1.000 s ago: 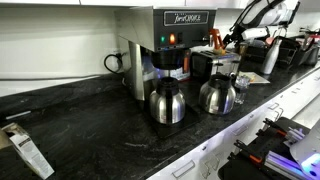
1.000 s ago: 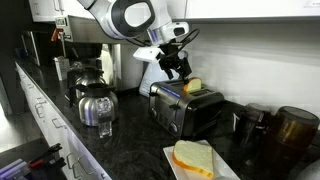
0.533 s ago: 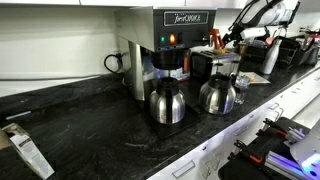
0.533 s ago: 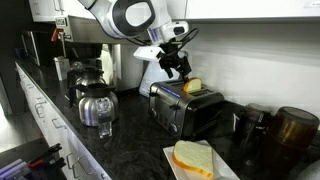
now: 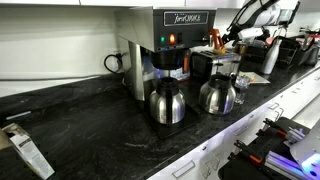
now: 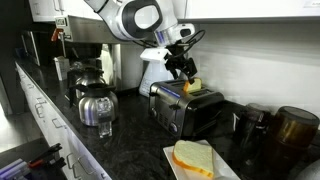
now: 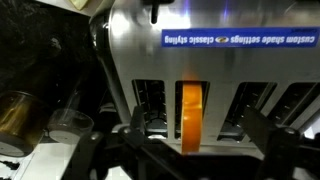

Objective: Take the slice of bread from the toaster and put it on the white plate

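Gripper [image 6: 188, 74] has shifted sideways since the earlier frame, and now hangs just above the slice of bread [image 6: 193, 86]. Slice stands upright in a slot of the toaster [image 6: 185, 110], unmoved. Wrist view shows the jaws spread either side of it, gripping nothing.

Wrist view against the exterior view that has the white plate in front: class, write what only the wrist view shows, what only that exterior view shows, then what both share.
Only the wrist view: the readable words on the strip on top of the toaster. Only the exterior view: the steel carafes and the arm. Both: the white plate with another slice lying on it, the toaster, the slice of bread standing in its slot, and the gripper over it.
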